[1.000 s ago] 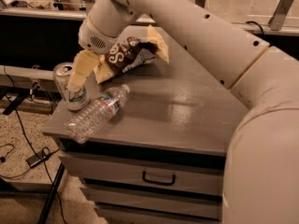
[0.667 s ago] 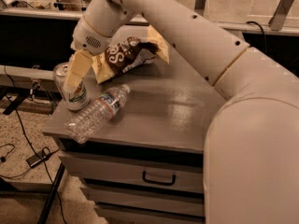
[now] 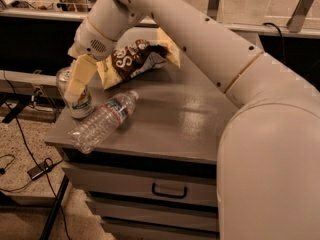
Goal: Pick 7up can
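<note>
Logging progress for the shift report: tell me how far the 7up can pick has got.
Done: the approach; the gripper sits at the 7up can on the cabinet top, left edge. In hand: the grasp, not confirmable. Left: the lift; the can stands on the surface beside the lying water bottle.

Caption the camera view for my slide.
Gripper at the upright 7up can on the cabinet's left edge, a water bottle lying alongside.

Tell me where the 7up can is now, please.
In the camera view, the 7up can stands upright at the left edge of the grey cabinet top, just left of the lying water bottle; the tool is right at it.
</note>
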Available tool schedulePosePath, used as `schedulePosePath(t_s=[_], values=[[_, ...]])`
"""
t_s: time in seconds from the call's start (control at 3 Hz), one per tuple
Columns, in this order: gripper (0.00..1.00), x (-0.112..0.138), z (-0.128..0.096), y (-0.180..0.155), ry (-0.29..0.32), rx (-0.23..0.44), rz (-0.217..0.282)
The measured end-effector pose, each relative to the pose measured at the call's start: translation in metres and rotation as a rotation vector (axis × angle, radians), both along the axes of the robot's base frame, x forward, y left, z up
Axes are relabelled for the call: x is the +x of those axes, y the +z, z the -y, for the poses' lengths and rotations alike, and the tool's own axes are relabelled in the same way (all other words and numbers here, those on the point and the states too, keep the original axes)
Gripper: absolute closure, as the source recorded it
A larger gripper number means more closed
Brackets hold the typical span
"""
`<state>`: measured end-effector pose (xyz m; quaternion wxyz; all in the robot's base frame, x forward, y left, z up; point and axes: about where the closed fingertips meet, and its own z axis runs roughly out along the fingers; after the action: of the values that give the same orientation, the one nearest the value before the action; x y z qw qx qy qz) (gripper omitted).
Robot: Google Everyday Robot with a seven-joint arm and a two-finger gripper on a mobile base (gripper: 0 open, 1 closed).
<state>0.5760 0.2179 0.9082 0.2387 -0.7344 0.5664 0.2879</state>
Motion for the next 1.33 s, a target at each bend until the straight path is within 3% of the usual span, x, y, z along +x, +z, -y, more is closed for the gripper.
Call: schedulePosePath(t_s=[0.33,1.0,1.33], values=[[0.18,-0.013,0.0,0.002,0.02,0.023,0.01],[0.64,-0.026,0.002,0.005,0.045,0.032,0.032],[0.87,-0.023,0.0,0.027,0.043,0.023,0.085]])
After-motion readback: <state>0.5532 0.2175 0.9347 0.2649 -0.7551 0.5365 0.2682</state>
